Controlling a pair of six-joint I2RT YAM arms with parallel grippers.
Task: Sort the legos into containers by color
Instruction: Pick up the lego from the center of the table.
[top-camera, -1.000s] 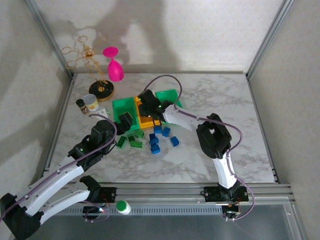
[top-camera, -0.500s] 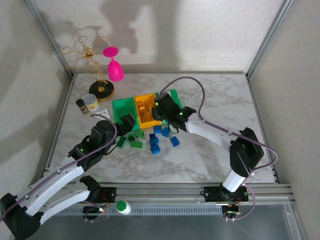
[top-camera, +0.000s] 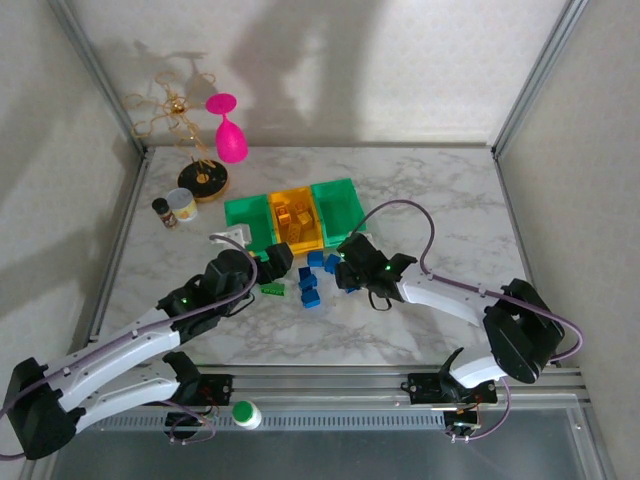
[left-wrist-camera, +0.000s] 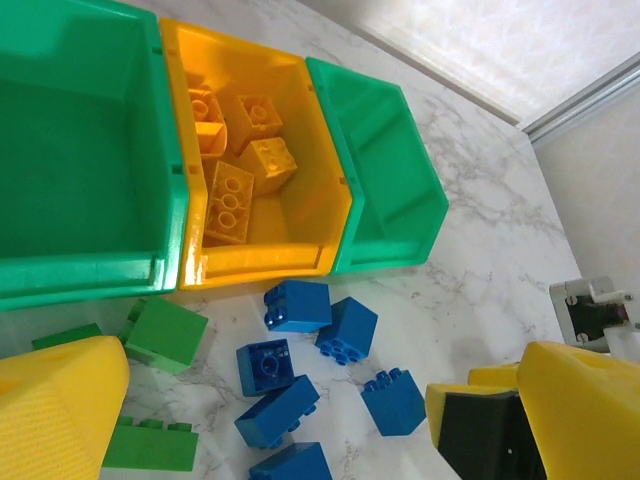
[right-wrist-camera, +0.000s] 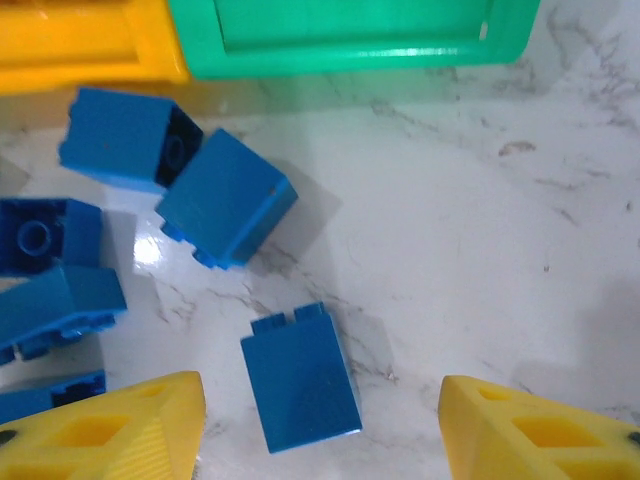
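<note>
My right fingers (right-wrist-camera: 110, 428), spread and empty, straddle a blue brick (right-wrist-camera: 300, 375) on the bench (right-wrist-camera: 480, 250) just in front of the right-hand green bin, where I should descend straight, centre on its flat sides and clench squarely, clear of its blue neighbours.

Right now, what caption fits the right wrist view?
Open right gripper poised over a blue brick on the marble table, near the green bin.

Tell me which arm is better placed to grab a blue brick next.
Right, probably. The right pincer is open and brackets a lone blue brick lying apart from the cluster. The left pincer sits by the green bricks.
</note>
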